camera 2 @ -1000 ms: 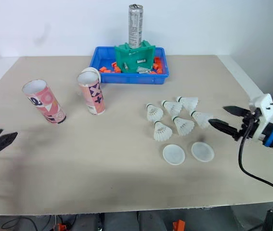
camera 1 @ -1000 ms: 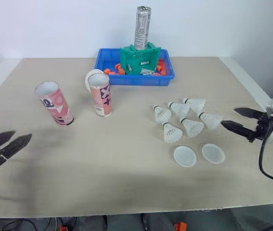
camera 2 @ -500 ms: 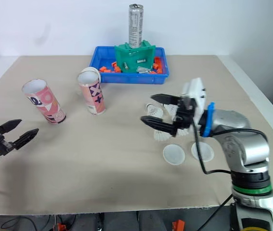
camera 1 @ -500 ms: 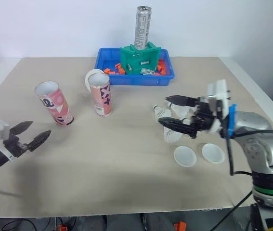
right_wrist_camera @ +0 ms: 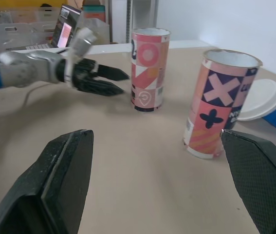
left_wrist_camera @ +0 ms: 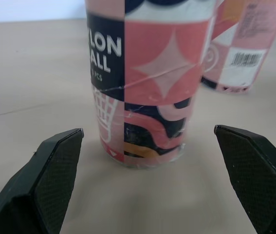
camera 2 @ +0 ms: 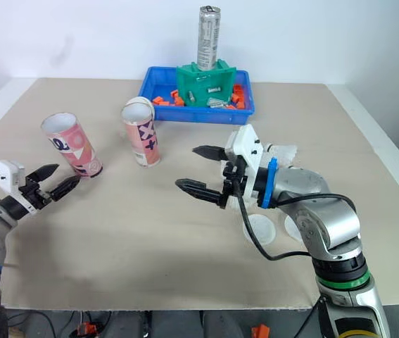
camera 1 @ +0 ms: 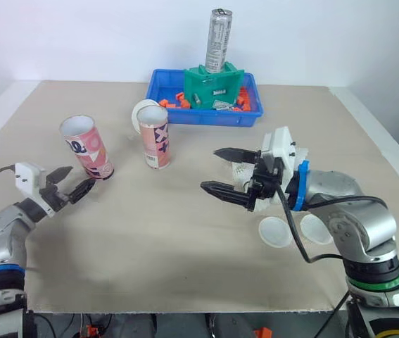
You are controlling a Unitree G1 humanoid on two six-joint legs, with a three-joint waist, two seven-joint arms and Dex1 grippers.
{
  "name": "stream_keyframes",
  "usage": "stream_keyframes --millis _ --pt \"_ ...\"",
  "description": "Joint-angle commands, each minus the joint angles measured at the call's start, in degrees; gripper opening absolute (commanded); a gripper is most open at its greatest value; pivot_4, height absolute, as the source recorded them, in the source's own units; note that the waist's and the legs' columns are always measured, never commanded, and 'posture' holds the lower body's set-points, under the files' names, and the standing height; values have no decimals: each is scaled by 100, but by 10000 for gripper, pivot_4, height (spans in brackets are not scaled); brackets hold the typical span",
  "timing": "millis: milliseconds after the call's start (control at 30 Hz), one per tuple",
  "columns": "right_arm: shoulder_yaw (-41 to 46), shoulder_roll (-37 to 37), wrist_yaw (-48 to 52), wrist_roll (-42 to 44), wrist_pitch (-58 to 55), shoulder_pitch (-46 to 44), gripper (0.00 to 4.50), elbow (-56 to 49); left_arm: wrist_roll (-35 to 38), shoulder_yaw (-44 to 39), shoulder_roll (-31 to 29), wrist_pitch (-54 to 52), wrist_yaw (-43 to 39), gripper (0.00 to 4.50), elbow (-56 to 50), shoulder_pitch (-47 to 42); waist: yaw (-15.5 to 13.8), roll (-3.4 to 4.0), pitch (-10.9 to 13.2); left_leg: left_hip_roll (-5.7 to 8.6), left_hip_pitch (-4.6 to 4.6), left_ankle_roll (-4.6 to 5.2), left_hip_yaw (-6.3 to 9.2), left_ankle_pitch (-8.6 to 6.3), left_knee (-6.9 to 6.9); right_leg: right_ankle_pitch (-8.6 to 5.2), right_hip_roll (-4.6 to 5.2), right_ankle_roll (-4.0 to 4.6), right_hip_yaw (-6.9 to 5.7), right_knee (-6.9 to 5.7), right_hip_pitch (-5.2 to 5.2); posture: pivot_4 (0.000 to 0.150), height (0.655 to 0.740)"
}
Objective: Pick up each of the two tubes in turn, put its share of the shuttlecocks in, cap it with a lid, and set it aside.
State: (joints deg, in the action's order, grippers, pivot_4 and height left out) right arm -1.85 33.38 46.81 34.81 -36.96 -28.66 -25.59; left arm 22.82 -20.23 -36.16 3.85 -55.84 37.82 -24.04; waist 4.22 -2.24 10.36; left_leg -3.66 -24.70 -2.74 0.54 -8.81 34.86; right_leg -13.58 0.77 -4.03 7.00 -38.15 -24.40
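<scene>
Two pink patterned tubes stand upright with open tops: one [camera 1: 86, 146] at the left, one with cross marks [camera 1: 155, 137] nearer the middle. A white lid [camera 1: 141, 113] leans behind the cross-marked tube. My left gripper [camera 1: 74, 182] is open, low over the table and close in front of the left tube [left_wrist_camera: 147, 83], not touching it. My right gripper [camera 1: 212, 169] is open above mid-table, right of the cross-marked tube [right_wrist_camera: 218, 102]. It hides most of the white shuttlecocks [camera 2: 283, 151]. Two more white lids [camera 1: 275, 231] [camera 1: 317, 229] lie flat beneath my right forearm.
A blue bin [camera 1: 158, 93] of small orange parts sits at the back. It holds a green block [camera 1: 213, 86] with a tall silver can [camera 1: 219, 32] on top. The table's front edge runs close to both arms.
My left gripper has come in from the table's left edge up to the left tube. My right gripper has swung from the right edge past the shuttlecocks to mid-table. The camera has shifted a little.
</scene>
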Motion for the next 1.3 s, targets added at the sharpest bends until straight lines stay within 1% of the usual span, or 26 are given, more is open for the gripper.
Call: stream_keyframes --millis 33,267,467,567,867,1200,1300 --pt "162 -20 -110 264 -62 82 44601 -462 -156 18 -74 421 -38 45000 525 -370 -3 0 0 -1 0 0 2 0 -1 0 -2 0 -1 0 0 1500 7400" --pt "185 -36 -339 523 -224 292 44601 -816 -536 302 36 1035 -106 45000 1754 -1328 -15 -2 -2 -1 -10 0 19 1 7 1 -5 -2 -13 -1 3 1500 7400" --pt "209 -28 -497 588 -265 366 44601 -940 -831 552 216 1394 -116 45000 2434 -1860 -25 -2 -1 0 -20 1 31 1 14 3 -6 -4 -23 -1 3 1500 7400" --pt "224 -22 -575 622 -287 414 44601 -1002 -972 630 310 1537 12 45000 2701 -2099 -34 -2 -1 0 -29 1 47 1 15 3 -8 -2 -35 -1 2 1500 7400" --pt "250 7 -789 683 -314 577 44601 -1171 -1168 643 498 1776 421 45000 3169 -2489 -49 -2 -1 0 -38 4 69 5 18 3 -12 1 -53 -1 3 1500 7400" --pt "242 87 -814 714 -277 597 44601 -1177 -1028 468 702 1756 650 45000 3253 -2763 -117 -2 -1 0 -38 4 72 8 18 5 -13 3 -58 -1 5 1500 7400" --pt "229 89 -806 706 -268 588 45000 -1162 -1033 441 717 1738 660 36642 3269 -2753 -127 -2 -1 0 -38 4 72 8 18 5 -12 3 -58 -1 6 1500 7400"
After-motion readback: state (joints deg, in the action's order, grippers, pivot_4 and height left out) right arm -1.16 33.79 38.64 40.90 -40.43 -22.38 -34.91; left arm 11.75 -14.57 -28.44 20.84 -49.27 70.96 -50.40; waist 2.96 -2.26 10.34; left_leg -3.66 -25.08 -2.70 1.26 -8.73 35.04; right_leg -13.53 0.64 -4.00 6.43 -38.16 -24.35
